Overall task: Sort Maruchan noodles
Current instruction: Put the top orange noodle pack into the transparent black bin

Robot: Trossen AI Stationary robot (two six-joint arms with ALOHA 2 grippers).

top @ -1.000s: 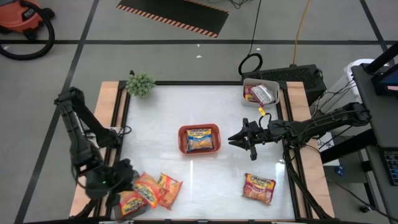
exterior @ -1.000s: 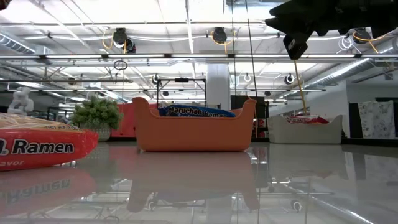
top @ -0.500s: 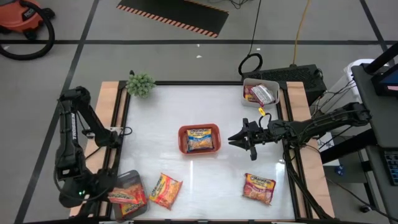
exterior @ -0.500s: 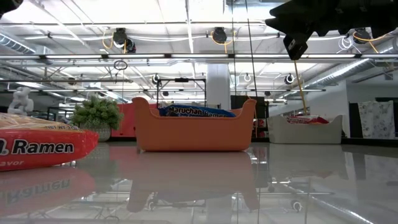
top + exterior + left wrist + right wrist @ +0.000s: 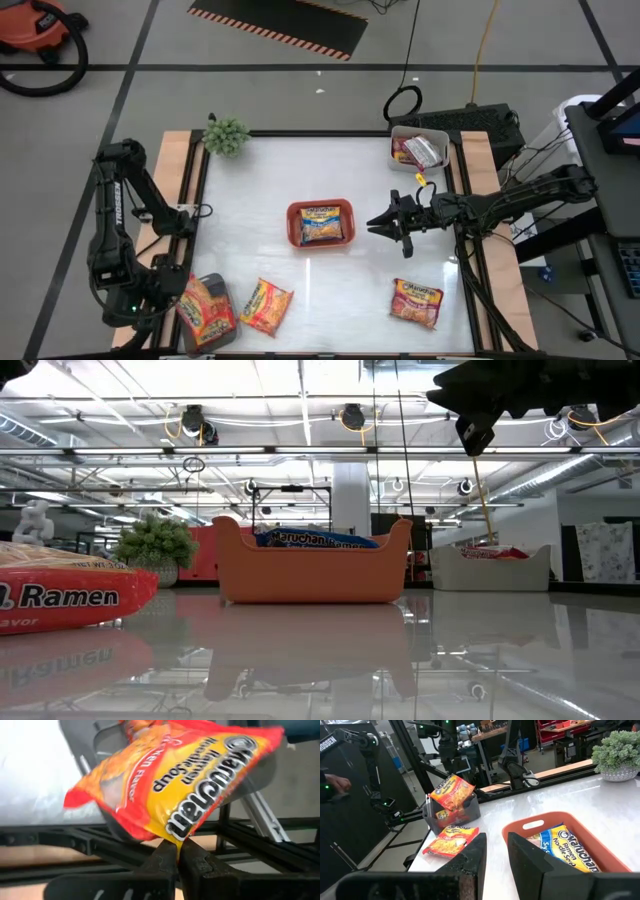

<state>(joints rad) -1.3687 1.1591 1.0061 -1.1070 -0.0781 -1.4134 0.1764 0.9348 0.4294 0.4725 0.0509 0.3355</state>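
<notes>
White table (image 5: 370, 170) is seen from above: three trays, seven packets visible. One blue packet (image 5: 322, 224) lies in the red tray (image 5: 294, 228). Left wrist view: the left gripper (image 5: 177, 851) is pinched on an orange packet (image 5: 170, 775) above the grey tray (image 5: 214, 334). Right wrist view: the right gripper (image 5: 496, 844) is slightly parted, empty.

left claw (image 5: 172, 303) | swung back with orange packet (image 5: 205, 307) | now over grey tray (image 5: 214, 333)

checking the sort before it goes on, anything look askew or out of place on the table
One thing: an orange-yellow packet sits tilted over the grey tray at the near left corner, pinched by one edge in the left gripper, not lying flat. Two more packets lie loose on the table, one beside that tray, one near the right. The right gripper hovers empty.
</notes>
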